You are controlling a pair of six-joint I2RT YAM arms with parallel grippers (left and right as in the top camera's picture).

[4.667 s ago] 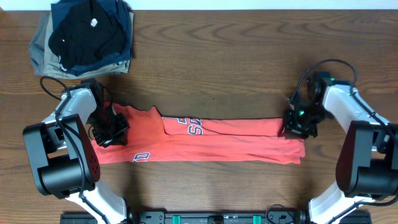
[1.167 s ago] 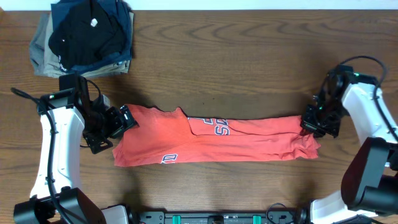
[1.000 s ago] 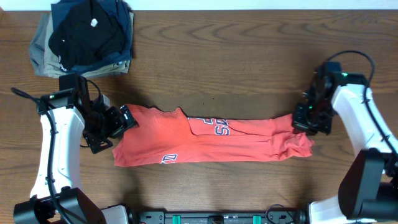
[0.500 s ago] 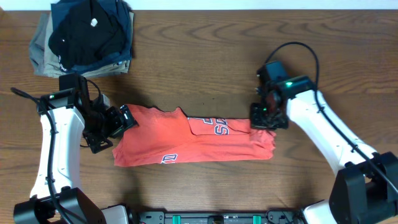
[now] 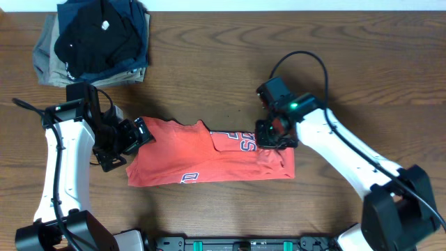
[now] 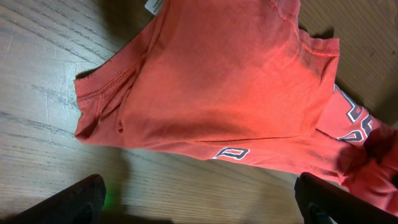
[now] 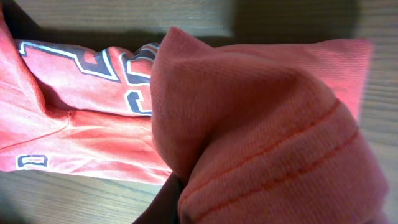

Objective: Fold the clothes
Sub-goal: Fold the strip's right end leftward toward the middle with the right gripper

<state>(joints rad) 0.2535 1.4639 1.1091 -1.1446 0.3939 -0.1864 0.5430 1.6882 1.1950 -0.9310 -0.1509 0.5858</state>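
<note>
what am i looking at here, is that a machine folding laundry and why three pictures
It is a robot with two white arms at a wooden table, each ending in a two-finger gripper. The wide picture comes from a camera fixed above the table. The other two come from a camera on each wrist, showing the cloth up close. A coral-red T-shirt with white-edged navy lettering lies in a long strip, its right end doubled over towards the middle. The right gripper sits on that end and looks to be pinching the cloth, which fills its wrist picture. The left gripper is open beside the shirt's left end, holding nothing. A stack of folded dark and khaki clothes lies in the far left corner.
</note>
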